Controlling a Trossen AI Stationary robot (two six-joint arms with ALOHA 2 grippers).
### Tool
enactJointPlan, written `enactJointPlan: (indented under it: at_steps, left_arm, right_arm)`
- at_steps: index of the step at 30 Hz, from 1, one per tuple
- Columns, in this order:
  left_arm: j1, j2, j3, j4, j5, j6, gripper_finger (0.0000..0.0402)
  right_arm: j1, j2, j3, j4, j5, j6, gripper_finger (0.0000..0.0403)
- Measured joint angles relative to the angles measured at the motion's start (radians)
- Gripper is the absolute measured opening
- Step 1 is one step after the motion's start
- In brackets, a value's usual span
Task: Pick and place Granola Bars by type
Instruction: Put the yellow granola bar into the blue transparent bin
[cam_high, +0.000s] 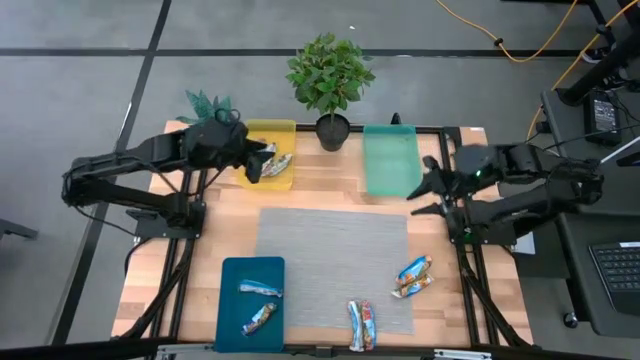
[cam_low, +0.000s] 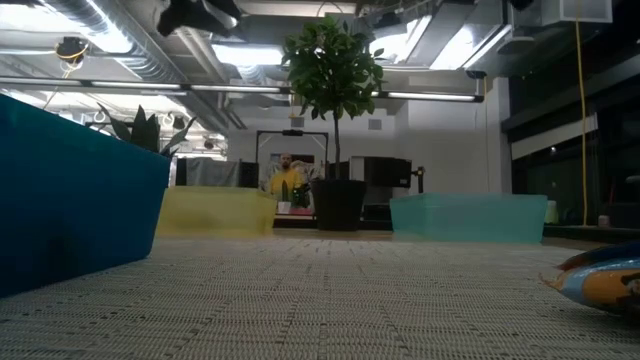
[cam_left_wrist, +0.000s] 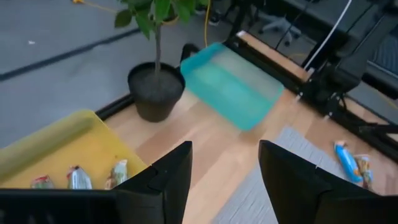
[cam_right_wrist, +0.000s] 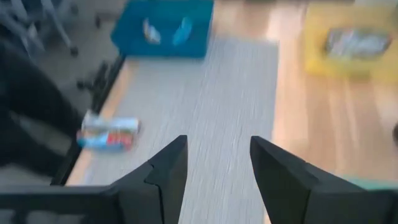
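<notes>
The left gripper (cam_high: 262, 163) is hovering with parted, empty fingers over the yellow tray (cam_high: 283, 129) holding granola bars (cam_high: 279, 165), while the right gripper (cam_high: 425, 192), also parted and empty, is well clear of the green tray (cam_high: 390, 158) while heading for the loose bars (cam_high: 413, 276).

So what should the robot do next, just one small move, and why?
Probably send the right gripper, jaws open and empty near the light teal tray, down toward the pair of bars at the mat's right edge. The left gripper, also empty, hangs over the yellow tray, which holds bars.
</notes>
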Motion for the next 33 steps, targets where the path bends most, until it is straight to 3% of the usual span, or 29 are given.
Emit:
enactJointPlan:
  at_steps: [9,18,26,33]
  left_arm:
    - [-0.103,-0.032,0.0,-0.002,-0.123,-0.023,0.0173]
    - [-0.128,-0.029,0.0,0.0,-0.195,-0.007,0.0173]
    - [-0.128,-0.029,0.0,0.001,-0.194,-0.005,0.0171]
    - [-0.128,-0.029,0.0,0.001,-0.178,0.004,0.0171]
  right_arm:
    - [0.28,0.113,0.0,-0.218,0.057,0.284,0.0176]
    - [0.326,0.241,0.0,-0.317,0.076,0.497,0.0183]
    - [0.383,0.323,-0.007,-0.314,0.079,0.608,0.0272]
    - [0.515,0.338,-0.188,-0.215,0.083,0.664,0.0325]
